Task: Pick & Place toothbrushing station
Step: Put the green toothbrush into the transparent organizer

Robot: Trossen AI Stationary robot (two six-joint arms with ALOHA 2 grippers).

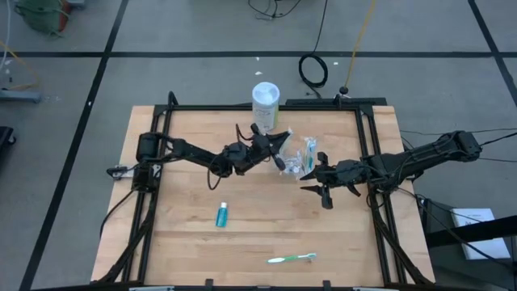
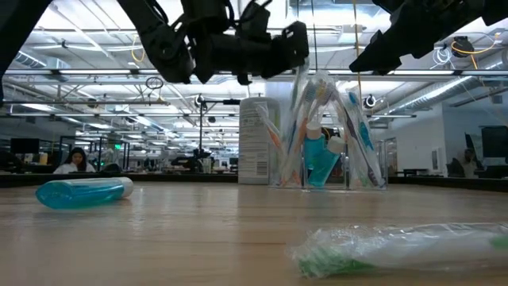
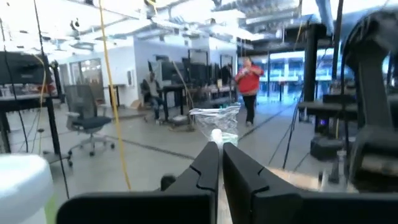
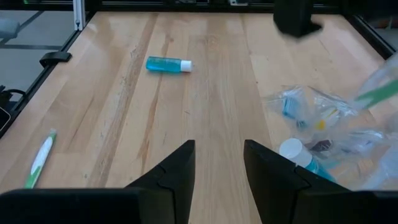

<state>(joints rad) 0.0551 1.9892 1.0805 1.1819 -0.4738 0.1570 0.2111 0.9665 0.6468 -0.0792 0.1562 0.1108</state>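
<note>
The clear plastic holder point(image 1: 300, 159) stands on the table right of centre, also in the low view point(image 2: 325, 143) and the right wrist view point(image 4: 317, 134). It holds several wrapped toothbrushes and a blue bottle. My left gripper point(image 1: 279, 160) is above the holder's left side point(image 2: 295, 41), shut on the top of one wrapped toothbrush point(image 3: 216, 121). My right gripper point(image 1: 312, 181) hovers open and empty just near-right of the holder point(image 4: 217, 168). My left gripper pinches the upper end of a wrapped toothbrush point(image 3: 216, 135) between its two fingertips, coming level from the table's left. The clear wrapper sticks out past the tips. The toothbrush point(image 2: 303, 95) slants down below the fingers into the holder.
A white canister point(image 1: 265, 97) stands behind the holder at the far edge. A small blue bottle point(image 1: 221, 215) lies left of centre. A green toothbrush in its wrapper point(image 1: 292, 259) lies near the front edge. People show in the room beyond the table.
</note>
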